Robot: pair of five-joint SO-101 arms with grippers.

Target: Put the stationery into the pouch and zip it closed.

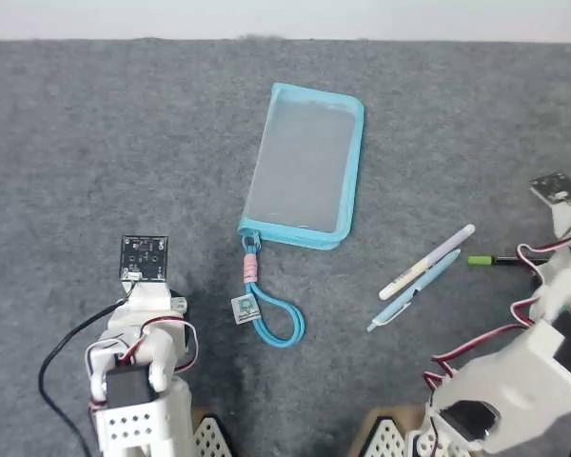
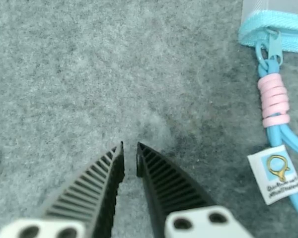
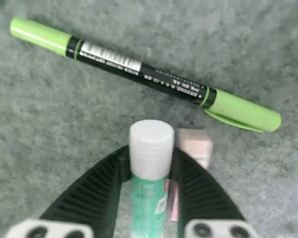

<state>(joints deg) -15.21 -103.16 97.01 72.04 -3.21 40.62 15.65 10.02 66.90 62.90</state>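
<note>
Barely anything was done: the pouch [image 1: 305, 167] lay flat mid-table, seemingly empty. Two pens [image 1: 423, 271] and a marker [image 3: 139, 69] lay on the mat well apart from it. The right gripper [image 3: 150, 156] clamped a glue stick [image 3: 150, 139] just beside the marker and an eraser [image 3: 193, 143]. The left gripper [image 2: 130, 153], jaws nearly closed on nothing, hung near the strap [image 2: 273, 99]. All loading and zipping were yet to do.

Grey felt-like table cover [image 1: 95, 143] lying under and stretching out ahead of both pairs of jaws, paler fuzzy patch [image 2: 156, 130] just beyond one pair's tips, plain pale strip [image 1: 285, 17] far beyond them.
</note>
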